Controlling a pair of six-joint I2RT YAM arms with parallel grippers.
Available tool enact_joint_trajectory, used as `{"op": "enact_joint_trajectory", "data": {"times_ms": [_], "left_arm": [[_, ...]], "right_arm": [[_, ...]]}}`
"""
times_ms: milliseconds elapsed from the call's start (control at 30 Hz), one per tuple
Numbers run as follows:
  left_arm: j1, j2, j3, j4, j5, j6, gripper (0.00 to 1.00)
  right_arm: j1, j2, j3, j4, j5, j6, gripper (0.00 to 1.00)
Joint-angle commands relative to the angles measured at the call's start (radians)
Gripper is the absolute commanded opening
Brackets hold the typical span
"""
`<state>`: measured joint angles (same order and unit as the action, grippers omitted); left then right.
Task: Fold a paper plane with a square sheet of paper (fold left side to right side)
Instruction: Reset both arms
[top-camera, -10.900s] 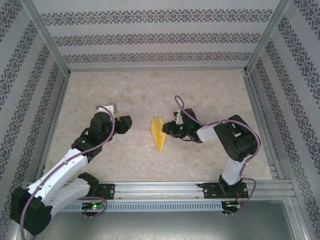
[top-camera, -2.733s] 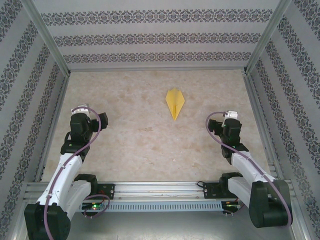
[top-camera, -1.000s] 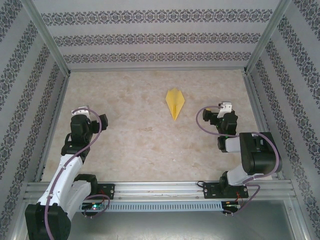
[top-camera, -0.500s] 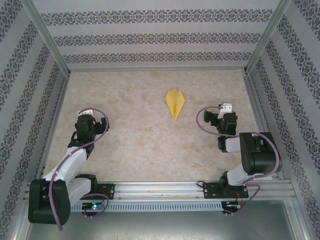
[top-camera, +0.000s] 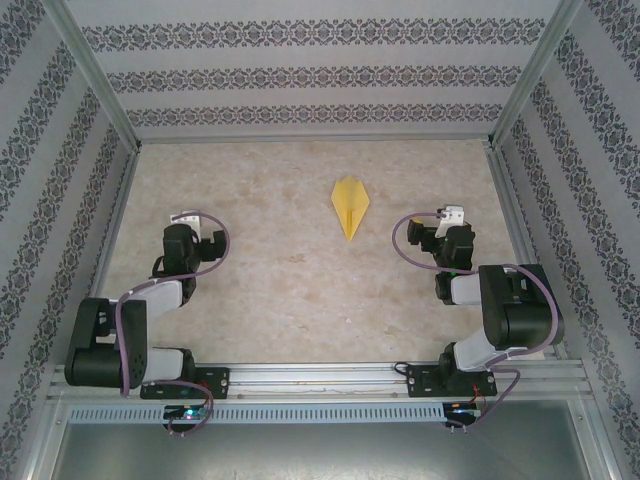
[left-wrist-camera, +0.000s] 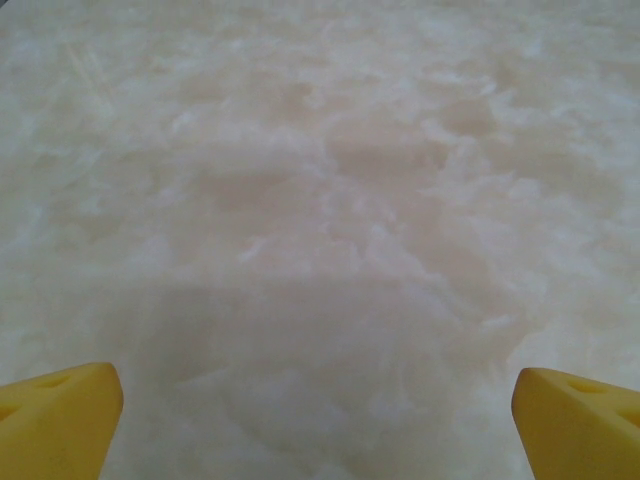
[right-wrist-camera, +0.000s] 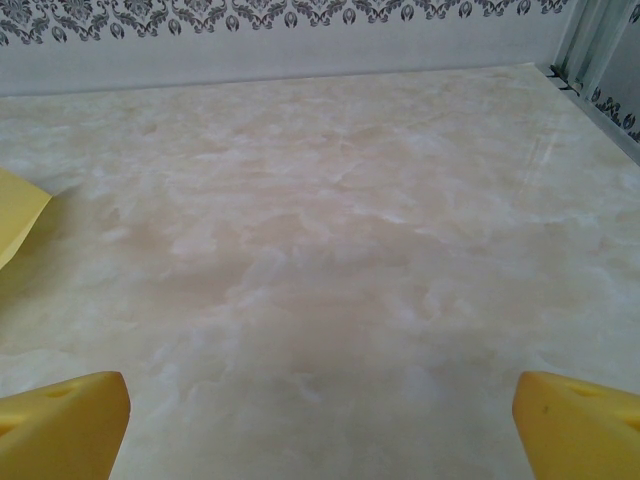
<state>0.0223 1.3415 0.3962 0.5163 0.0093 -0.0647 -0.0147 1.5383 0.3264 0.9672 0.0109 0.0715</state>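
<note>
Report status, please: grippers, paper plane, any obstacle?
Left gripper open, empty. Right gripper open, empty. Paper plane folded, lying on the table, apart from both grippers. No obstacle seen.

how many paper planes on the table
1. The paper plane lies on the table, slightly right of centre in the far half, nose pointing toward the near edge.

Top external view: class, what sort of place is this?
Likely a robot test cell: left arm and right arm bolted to a metal rail, patterned walls enclosing a marble-look table, paper plane on it.
</note>
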Motion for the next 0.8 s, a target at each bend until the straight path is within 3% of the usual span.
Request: {"op": "enact_joint_trajectory", "data": {"times_ms": [0, 167, 467, 600, 767], "left_arm": [[0.02, 0.047, -0.007, 0.209, 0.066, 0.057, 1.0], [0.028, 0.145, -0.026, 0.369, 0.123, 0.038, 1.0], [0.028, 0.287, -0.2, 0.841, 0.11, 0.028, 1.0], [0.029, 0.28, -0.186, 0.805, 0.119, 0.032, 0.99], [0.029, 0.254, -0.044, 0.502, 0.163, 0.051, 1.0]], "right_arm": [[0.01, -0.009, 0.011, 0.003, 0.012, -0.012, 0.98], [0.01, -0.008, 0.012, 0.002, 0.013, -0.012, 0.98], [0.01, -0.009, 0.012, 0.002, 0.012, -0.012, 0.98], [0.01, -0.009, 0.012, 0.002, 0.013, -0.013, 0.98], [0.01, -0.009, 0.011, 0.002, 0.013, -0.014, 0.98]]}}
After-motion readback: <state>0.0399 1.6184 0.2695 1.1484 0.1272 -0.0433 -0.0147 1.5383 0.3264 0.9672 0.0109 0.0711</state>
